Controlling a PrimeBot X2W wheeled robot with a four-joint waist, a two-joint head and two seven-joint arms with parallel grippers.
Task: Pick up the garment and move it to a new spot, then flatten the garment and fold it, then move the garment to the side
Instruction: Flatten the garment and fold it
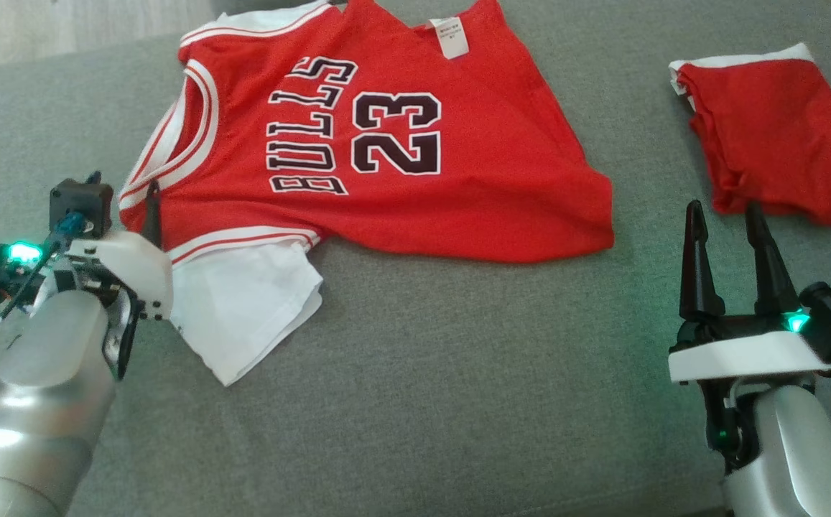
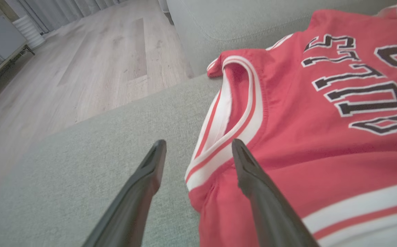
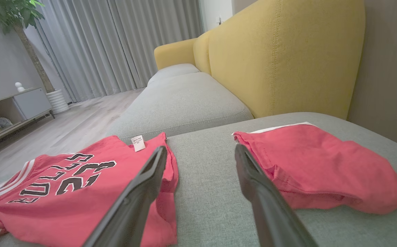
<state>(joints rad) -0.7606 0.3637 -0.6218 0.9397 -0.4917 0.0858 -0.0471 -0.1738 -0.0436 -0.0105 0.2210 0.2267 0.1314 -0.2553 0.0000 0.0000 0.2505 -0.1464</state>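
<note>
Wrinkled red jersey (image 1: 415, 165), striped trim, on grey woven cushion (image 1: 458, 359), folded red cloth (image 1: 774, 136) apart, left gripper (image 2: 198, 142) spread over armhole edge, right gripper (image 1: 722, 207) spread, empty

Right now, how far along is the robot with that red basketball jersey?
The red BULLS 23 jersey lies spread, print up, on the grey fabric cushion, mostly flattened but with no fold made. In hand: the left jaws stand open astride its white-striped edge trim; the right jaws hover open, empty. Left: folding, then moving it aside. A separate folded red garment lies to its right.
</note>
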